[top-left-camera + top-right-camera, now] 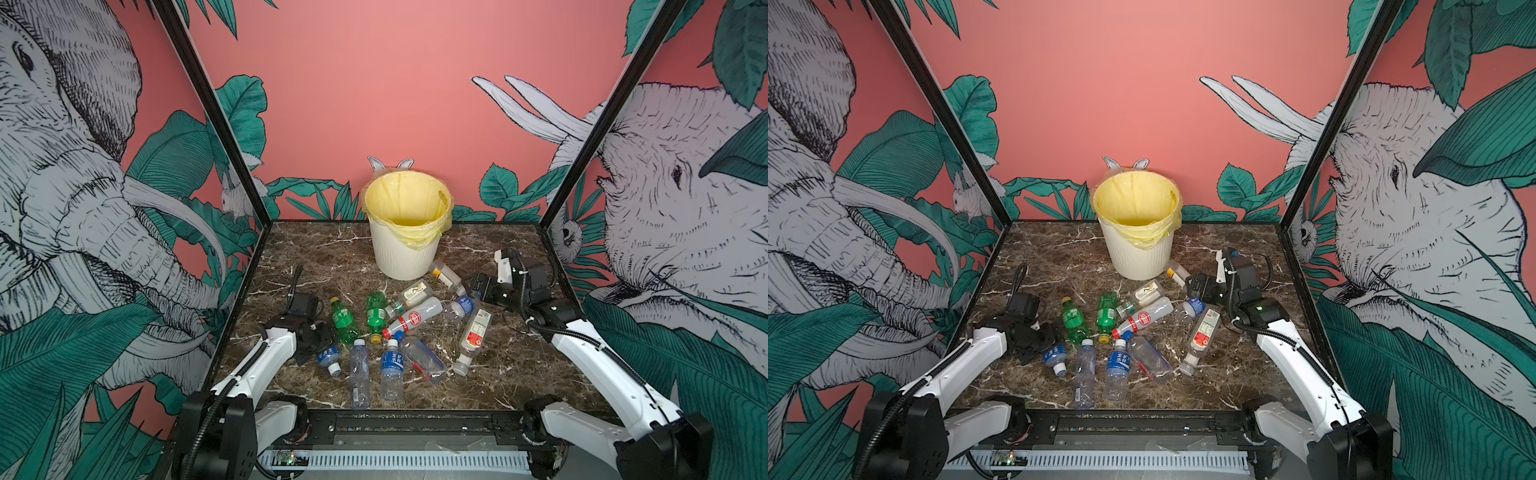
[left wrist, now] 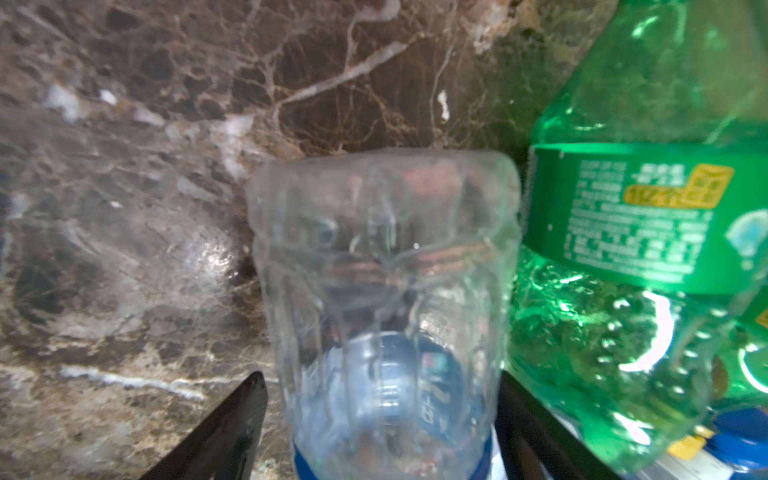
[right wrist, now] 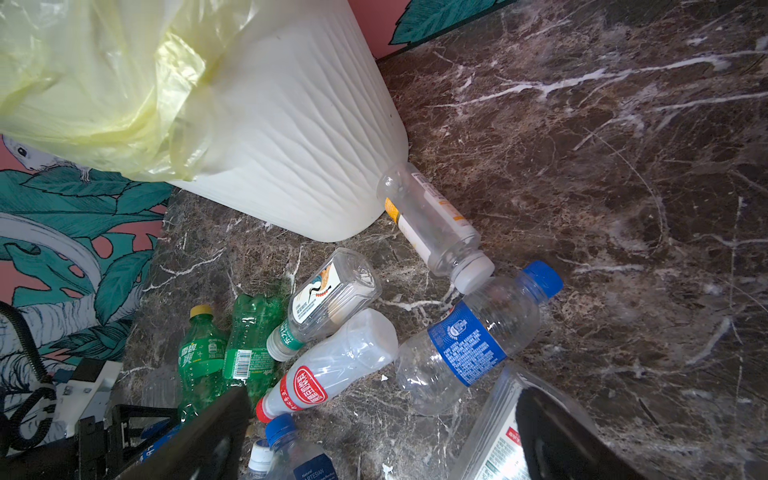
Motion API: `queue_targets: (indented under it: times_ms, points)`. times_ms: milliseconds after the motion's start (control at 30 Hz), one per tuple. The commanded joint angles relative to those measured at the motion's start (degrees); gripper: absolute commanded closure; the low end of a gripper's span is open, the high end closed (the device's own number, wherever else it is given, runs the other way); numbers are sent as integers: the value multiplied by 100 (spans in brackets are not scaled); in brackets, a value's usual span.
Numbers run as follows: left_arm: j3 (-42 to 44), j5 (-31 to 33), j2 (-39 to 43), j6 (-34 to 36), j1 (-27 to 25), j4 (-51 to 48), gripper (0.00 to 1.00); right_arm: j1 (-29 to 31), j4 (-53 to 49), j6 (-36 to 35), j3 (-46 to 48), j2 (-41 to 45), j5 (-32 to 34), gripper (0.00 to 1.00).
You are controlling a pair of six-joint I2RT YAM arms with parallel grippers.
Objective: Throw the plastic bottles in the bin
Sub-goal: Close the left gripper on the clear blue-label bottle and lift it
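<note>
Cream ribbed plastic bin point(image 1: 401, 257) shows only yellow liner point(image 1: 405, 195) inside; left gripper point(image 2: 380, 376) loosely straddles clear blue-label bottle point(image 2: 382, 249), right gripper point(image 3: 382, 395) gapes empty.

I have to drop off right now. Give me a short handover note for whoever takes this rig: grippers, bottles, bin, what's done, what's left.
Left gripper: jaws either side of the small blue-label bottle, leftmost on the table; a slim gap shows on one side, so not gripped yet.
Right gripper: open, empty, hovering over the right end of the bottles.
Bottles: about a dozen, all lying on the table before the bin; a clear bottle rests against its base.
Done: nothing; no bottle shows inside the bin.
Left: all of them.
</note>
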State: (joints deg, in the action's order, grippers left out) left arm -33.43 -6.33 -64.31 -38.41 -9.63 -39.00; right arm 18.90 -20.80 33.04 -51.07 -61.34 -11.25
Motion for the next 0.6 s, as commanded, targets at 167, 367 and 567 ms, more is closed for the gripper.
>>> queue_targets:
  times_ms: [167,367,567]
  points:
    - [239,182,51,-172,-35,111,26,-61,200,67,210,127,-61,1]
    - [293,198,75,-158,-48,137,35,-72,291,123,333,149,-60,1]
    - [223,244,349,-122,-42,-12,41,-131,234,207,418,166,40,1]
